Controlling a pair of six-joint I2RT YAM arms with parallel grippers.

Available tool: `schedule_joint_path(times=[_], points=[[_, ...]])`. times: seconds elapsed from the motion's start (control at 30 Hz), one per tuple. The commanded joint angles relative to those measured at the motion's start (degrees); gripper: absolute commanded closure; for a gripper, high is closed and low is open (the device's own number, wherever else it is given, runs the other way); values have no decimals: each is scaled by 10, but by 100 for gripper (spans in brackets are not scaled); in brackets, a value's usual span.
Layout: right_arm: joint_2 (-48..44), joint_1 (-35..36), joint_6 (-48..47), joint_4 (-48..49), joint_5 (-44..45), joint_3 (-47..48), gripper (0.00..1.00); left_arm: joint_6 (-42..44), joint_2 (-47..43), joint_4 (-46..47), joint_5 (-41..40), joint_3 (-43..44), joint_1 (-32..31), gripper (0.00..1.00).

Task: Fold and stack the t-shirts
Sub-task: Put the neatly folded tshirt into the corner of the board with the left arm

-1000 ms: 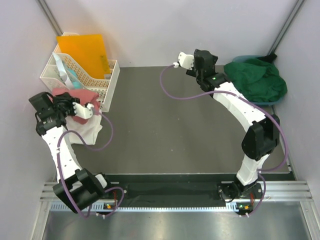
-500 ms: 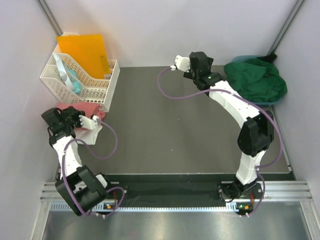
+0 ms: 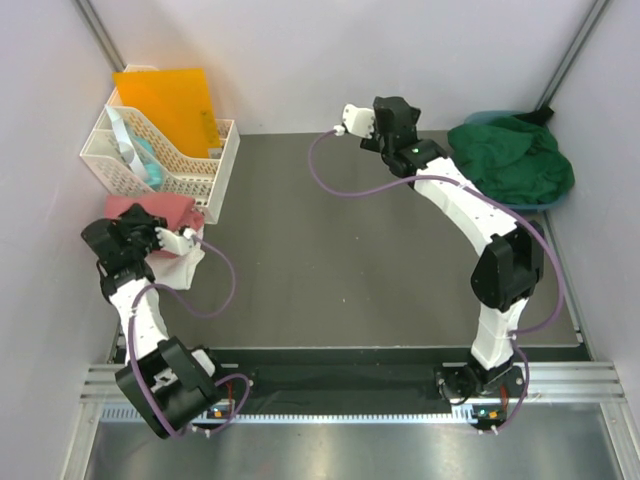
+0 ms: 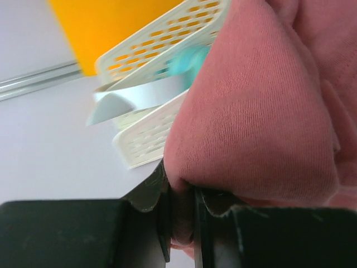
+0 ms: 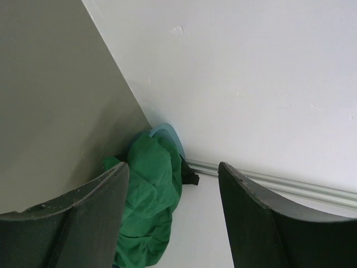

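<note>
The salmon-pink t-shirt point(image 3: 160, 210) hangs bunched over the table's left edge, just in front of the basket. It is held above a white t-shirt point(image 3: 182, 264). My left gripper point(image 3: 138, 224) is shut on a fold of the pink cloth point(image 4: 262, 111). The fold is pinched between the jaws of my left gripper point(image 4: 182, 220). The dark green t-shirt point(image 3: 515, 160) lies crumpled at the back right and shows in the right wrist view point(image 5: 148, 206). My right gripper point(image 3: 392, 113) is open and empty point(image 5: 173, 223), raised over the back middle of the table, well left of the green shirt.
A white lattice basket point(image 3: 165, 160) with an orange folder point(image 3: 165, 100) stands at the back left, close to the pink shirt; both show in the left wrist view point(image 4: 167, 33). A blue tub point(image 5: 170, 134) sits under the green shirt. Walls close in on three sides.
My left gripper has drawn nearer and lower with the pink shirt, which still hangs over the white one. My right gripper has swung a little to the left.
</note>
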Motion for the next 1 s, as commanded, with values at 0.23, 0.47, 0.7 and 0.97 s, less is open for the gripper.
schedule_joint_path(times=[0.23, 0.47, 0.7, 0.97], points=[[-6, 14, 22, 10, -7, 5, 35, -65, -9, 435, -27, -58, 3, 100], [1, 22, 24, 8, -9, 12, 35, 2, -6, 494, -5, -266, 5, 100], [-6, 32, 16, -9, -14, 25, 34, 62, 27, 439, -18, -391, 6, 100], [-24, 33, 20, -17, -11, 9, 34, 65, 36, 356, -71, -364, 26, 100]])
